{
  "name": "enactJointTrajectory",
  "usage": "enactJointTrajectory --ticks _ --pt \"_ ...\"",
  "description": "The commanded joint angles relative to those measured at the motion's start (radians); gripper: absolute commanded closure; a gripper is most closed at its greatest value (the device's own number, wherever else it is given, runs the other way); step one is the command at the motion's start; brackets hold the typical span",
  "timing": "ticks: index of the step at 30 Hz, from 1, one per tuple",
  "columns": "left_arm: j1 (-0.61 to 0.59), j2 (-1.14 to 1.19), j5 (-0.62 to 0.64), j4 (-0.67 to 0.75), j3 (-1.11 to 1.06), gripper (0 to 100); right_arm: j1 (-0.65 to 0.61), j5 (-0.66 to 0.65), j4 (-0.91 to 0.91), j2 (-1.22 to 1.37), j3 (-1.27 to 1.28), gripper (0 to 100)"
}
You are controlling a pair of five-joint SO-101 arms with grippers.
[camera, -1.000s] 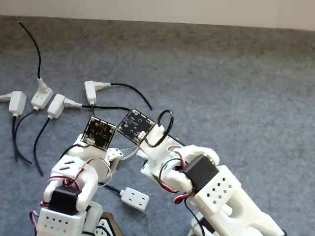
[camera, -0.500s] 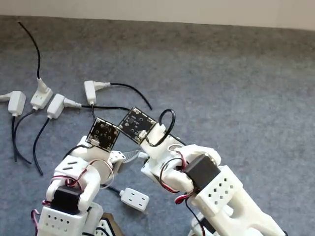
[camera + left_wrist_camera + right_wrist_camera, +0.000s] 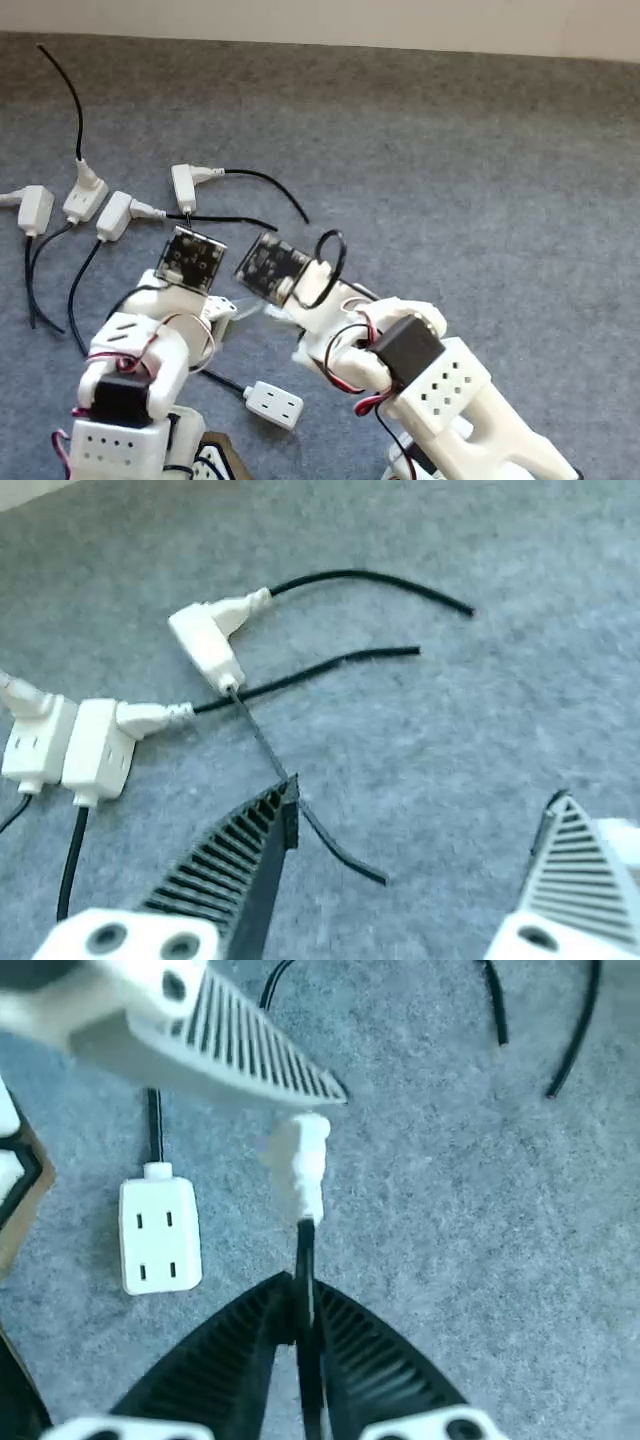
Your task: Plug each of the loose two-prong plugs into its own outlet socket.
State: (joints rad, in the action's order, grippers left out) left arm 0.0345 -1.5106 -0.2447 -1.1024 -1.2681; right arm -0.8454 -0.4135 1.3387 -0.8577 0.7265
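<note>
Under my shut right gripper (image 3: 300, 1295) hangs a white two-prong plug (image 3: 298, 1165), held by its black cable close above the grey carpet. The white outlet socket (image 3: 160, 1235) lies flat beside it and shows again in the high view as the outlet socket (image 3: 273, 402). My left gripper (image 3: 425, 795) is open over bare carpet. One of its fingers (image 3: 230, 1040) hovers just past the held plug. Several white plugs already in sockets lie farther out: one (image 3: 185, 185), one (image 3: 113, 215) and one (image 3: 83, 195). The nearest plug (image 3: 205, 640) is ahead of the left gripper.
Loose black cables (image 3: 270, 185) trail across the carpet beyond the arms. A thin black cable (image 3: 300, 815) runs under the left gripper. A brown board corner (image 3: 225, 460) lies by the left arm's base. The carpet to the right is open.
The left arm's wrist has swung left, towards the plugs already in sockets. The right wrist has dipped slightly and shifted left, its grip on the cable unchanged.
</note>
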Motion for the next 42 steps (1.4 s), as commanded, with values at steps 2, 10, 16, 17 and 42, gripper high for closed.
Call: enactJointTrajectory --ticks 2,10,16,17,42 --pt "-0.073 0.331 0.009 -0.094 0.298 63 -0.056 -0.153 0.005 -0.004 0.001 99.1" --pt "-0.182 0.750 -0.071 -0.095 0.498 63 -0.027 -0.152 0.027 -0.010 0.012 99.1" --pt "-0.243 0.766 -0.089 -0.032 0.493 63 0.378 -0.265 0.035 -0.004 0.021 99.1" --pt "-0.249 0.769 -0.089 -0.021 0.493 63 0.429 -0.285 0.039 -0.004 0.018 99.1" --pt "0.048 0.771 -1.017 -0.264 0.199 63 0.444 -0.189 -0.269 -0.013 0.415 83.2"
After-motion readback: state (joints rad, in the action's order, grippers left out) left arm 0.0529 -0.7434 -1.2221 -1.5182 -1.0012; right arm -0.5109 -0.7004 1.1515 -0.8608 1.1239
